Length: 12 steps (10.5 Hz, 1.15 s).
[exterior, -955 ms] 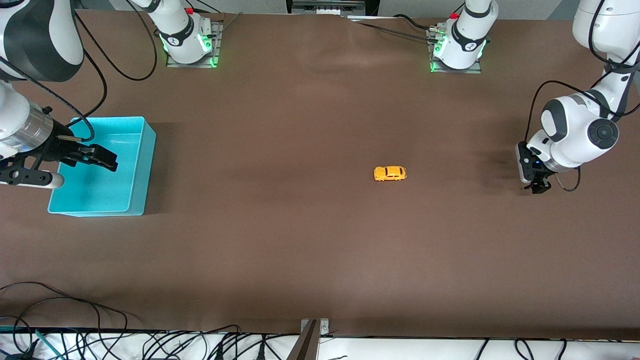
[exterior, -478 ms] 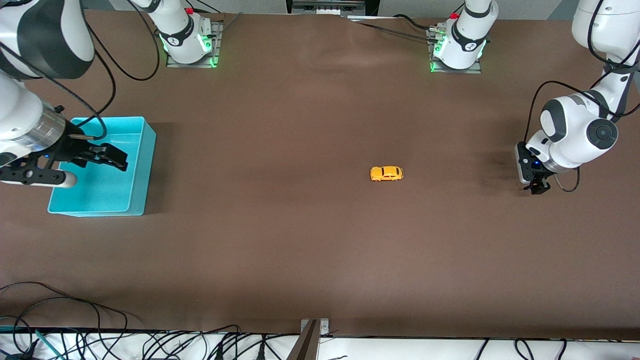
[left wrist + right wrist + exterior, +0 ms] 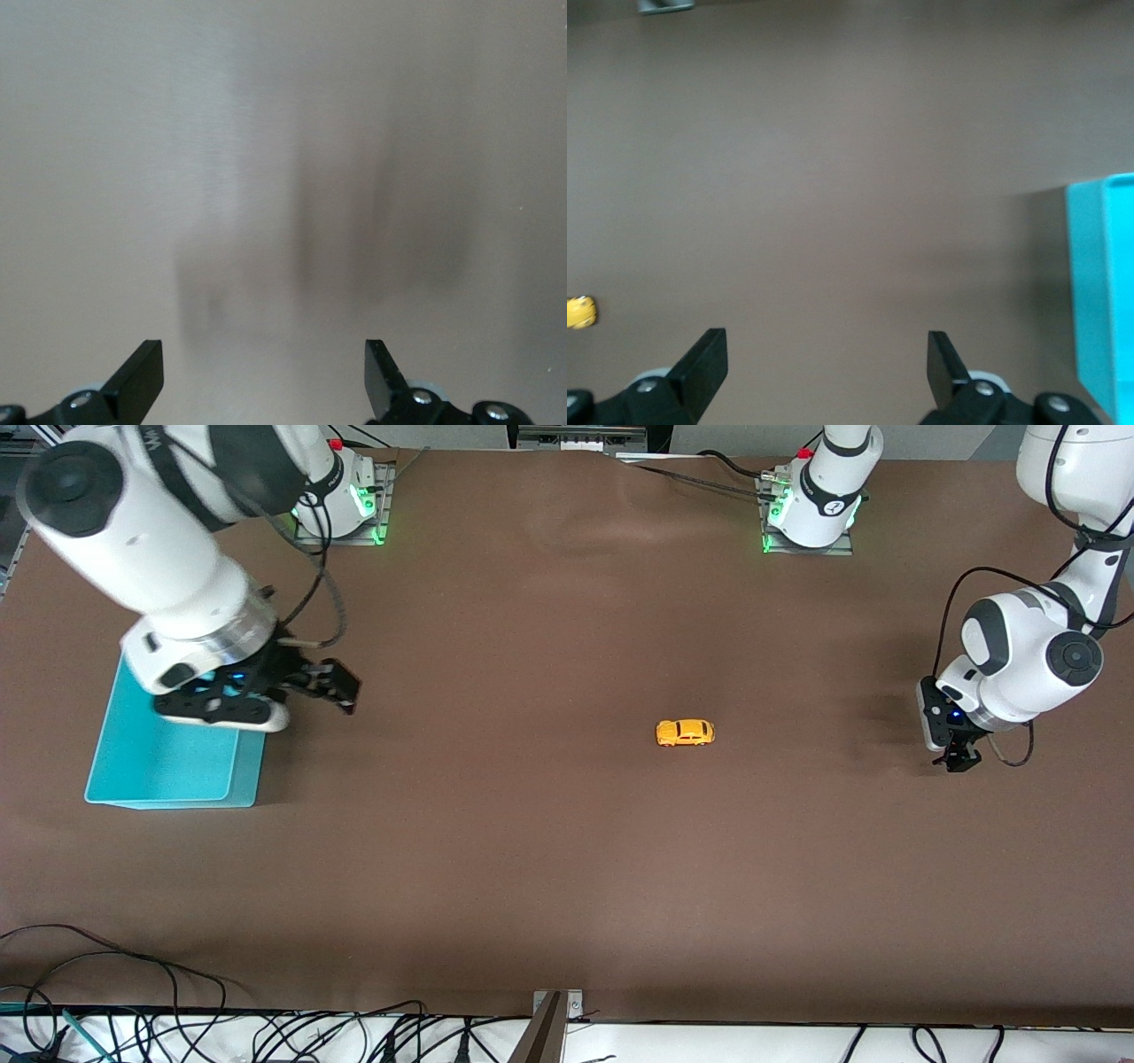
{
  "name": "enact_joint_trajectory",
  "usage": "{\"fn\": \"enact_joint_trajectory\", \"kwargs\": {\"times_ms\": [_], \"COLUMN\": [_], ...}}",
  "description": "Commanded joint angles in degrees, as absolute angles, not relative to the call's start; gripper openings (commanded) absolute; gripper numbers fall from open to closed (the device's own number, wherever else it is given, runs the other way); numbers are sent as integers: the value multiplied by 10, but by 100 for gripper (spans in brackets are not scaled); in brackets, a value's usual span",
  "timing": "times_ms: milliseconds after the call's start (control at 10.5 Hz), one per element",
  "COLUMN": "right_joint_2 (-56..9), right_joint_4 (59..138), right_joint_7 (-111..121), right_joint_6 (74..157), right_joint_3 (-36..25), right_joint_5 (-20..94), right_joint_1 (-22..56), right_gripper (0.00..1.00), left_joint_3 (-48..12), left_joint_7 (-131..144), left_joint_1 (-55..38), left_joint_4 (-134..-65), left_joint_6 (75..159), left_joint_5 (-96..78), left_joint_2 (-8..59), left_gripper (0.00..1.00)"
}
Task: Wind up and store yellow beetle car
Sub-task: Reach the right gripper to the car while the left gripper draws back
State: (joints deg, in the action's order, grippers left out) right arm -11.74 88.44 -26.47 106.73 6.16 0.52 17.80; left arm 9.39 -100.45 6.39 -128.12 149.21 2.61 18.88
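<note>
The yellow beetle car (image 3: 685,732) stands on its wheels on the brown table, nearer the left arm's end, with nothing touching it. Its edge also shows in the right wrist view as the car (image 3: 580,312). My right gripper (image 3: 341,689) hangs open and empty over bare table just beside the turquoise bin (image 3: 250,766), well short of the car. In its own view the right gripper (image 3: 824,345) has wide jaws with only table between them. My left gripper (image 3: 957,757) waits low at its end of the table; the left gripper (image 3: 263,350) is open over bare table.
The turquoise bin (image 3: 1103,292) is open-topped and sits at the right arm's end, partly covered by the right arm. Both arm bases (image 3: 332,500) stand along the table edge farthest from the front camera. Loose cables (image 3: 266,1032) lie off the nearest edge.
The right arm has swung from over the bin out toward the middle of the table. The car rolled a little toward the right arm's end, then stopped. The left arm has barely moved.
</note>
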Motion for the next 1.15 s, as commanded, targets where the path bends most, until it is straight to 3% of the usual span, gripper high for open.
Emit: {"fn": "enact_joint_trajectory", "kwargs": {"times_ms": [0, 287, 669, 1051], "right_joint_2": [-139, -176, -251, -298], "right_joint_4": [882, 878, 850, 849], "right_joint_7": [-236, -146, 3, 203], "right_joint_6": [1104, 1108, 1199, 1293], "right_joint_3": [86, 89, 89, 91], "right_joint_5": [10, 6, -33, -31], "right_joint_1": [207, 271, 355, 392], "right_gripper": [100, 100, 100, 100], "left_joint_3": [96, 96, 97, 142], "left_joint_7": [-1009, -1007, -1005, -1005], "left_joint_1": [59, 55, 43, 44], "left_joint_4": [-1299, -1305, -1299, -1197], "left_joint_6": [1479, 1452, 1377, 1228], "left_joint_5": [18, 18, 18, 25], "left_joint_2": [133, 63, -67, -87], "left_gripper": [100, 100, 100, 100]}}
